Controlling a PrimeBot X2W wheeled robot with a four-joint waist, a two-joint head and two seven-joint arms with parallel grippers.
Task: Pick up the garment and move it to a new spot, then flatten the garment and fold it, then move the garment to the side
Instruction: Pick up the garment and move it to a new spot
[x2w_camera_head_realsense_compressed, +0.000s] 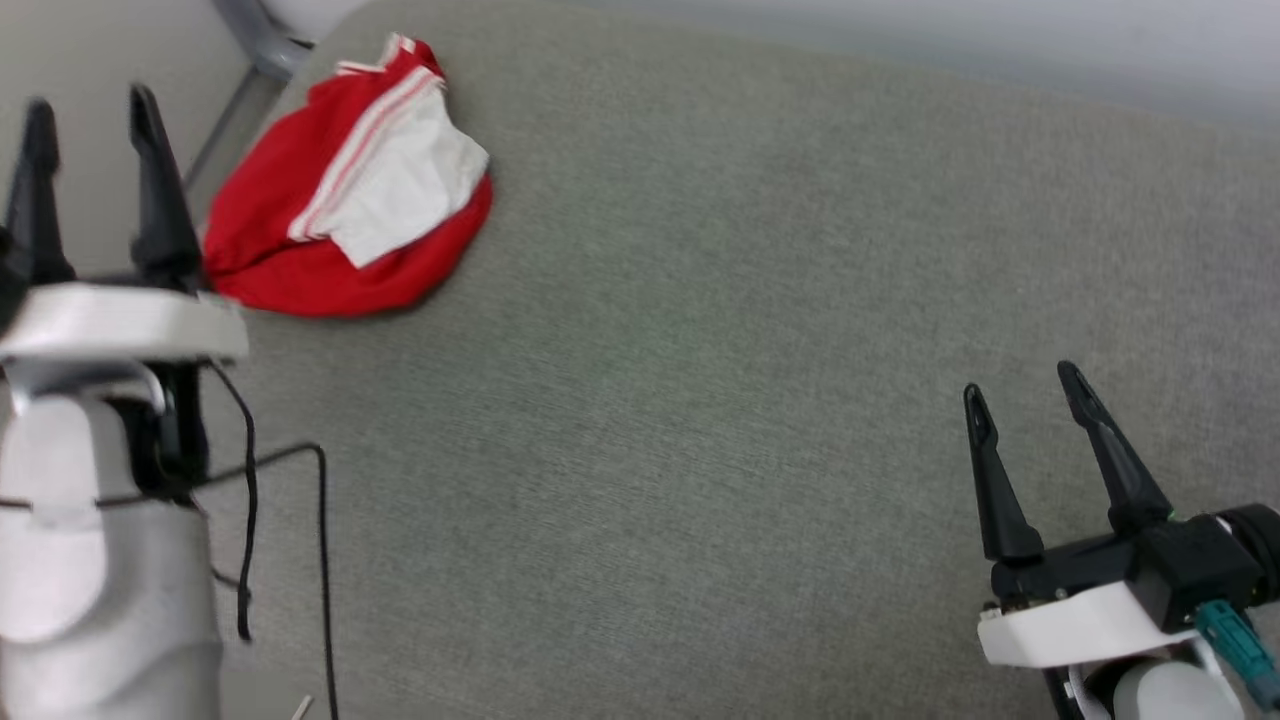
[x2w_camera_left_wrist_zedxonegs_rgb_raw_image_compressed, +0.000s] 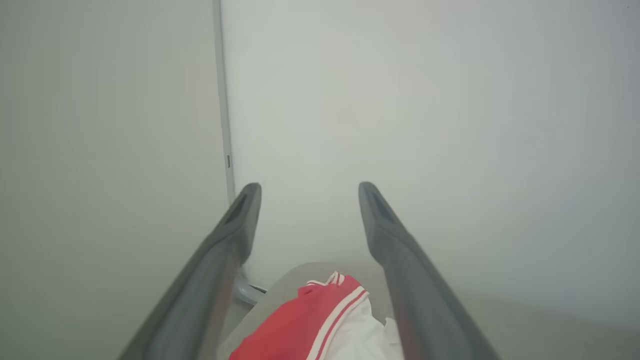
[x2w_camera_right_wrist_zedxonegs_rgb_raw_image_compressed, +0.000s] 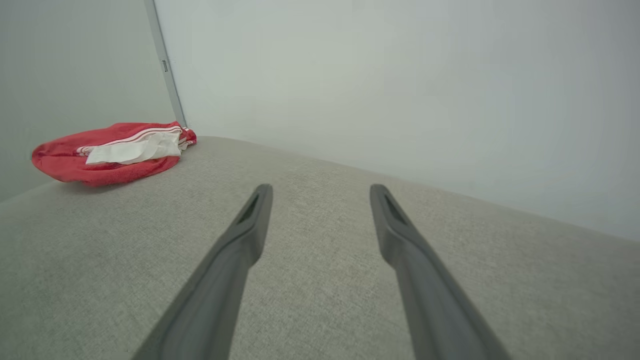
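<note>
- The room is closed at the far side by a plain pale wall (x2w_camera_right_wrist_zedxonegs_rgb_raw_image_compressed: 400, 75), without marks. In the left wrist view it looks hazy.
- The surface (x2w_camera_head_realsense_compressed: 700, 400) is a wide top covered with grey-green woven cloth. It reaches from the near edge to the wall, and its far left corner is rounded. The cloth lies smooth, and most of it is bare.
- A thin grey metal post (x2w_camera_right_wrist_zedxonegs_rgb_raw_image_compressed: 167, 75) stands upright behind the far left corner of the surface, in front of the wall.
- The garment (x2w_camera_head_realsense_compressed: 340, 200) lies as a crumpled heap on the far left corner of the surface, near the post. It is red, with a white sleeve folded on top and red-and-white striped trim along the sleeve.
- The left gripper (x2w_camera_head_realsense_compressed: 90, 100) is at the left side, just beside the near left edge of the garment. Its two dark fingers stand wide apart and hold nothing. In the left wrist view the garment lies low between them; I cannot tell if a finger touches the cloth.
- The right gripper (x2w_camera_head_realsense_compressed: 1020, 380) is at the near right, well apart from the garment, over bare cloth. Its fingers are also spread wide, with nothing between them.
- Thin black cables (x2w_camera_head_realsense_compressed: 322, 560) hang from the left forearm over the surface.
</note>
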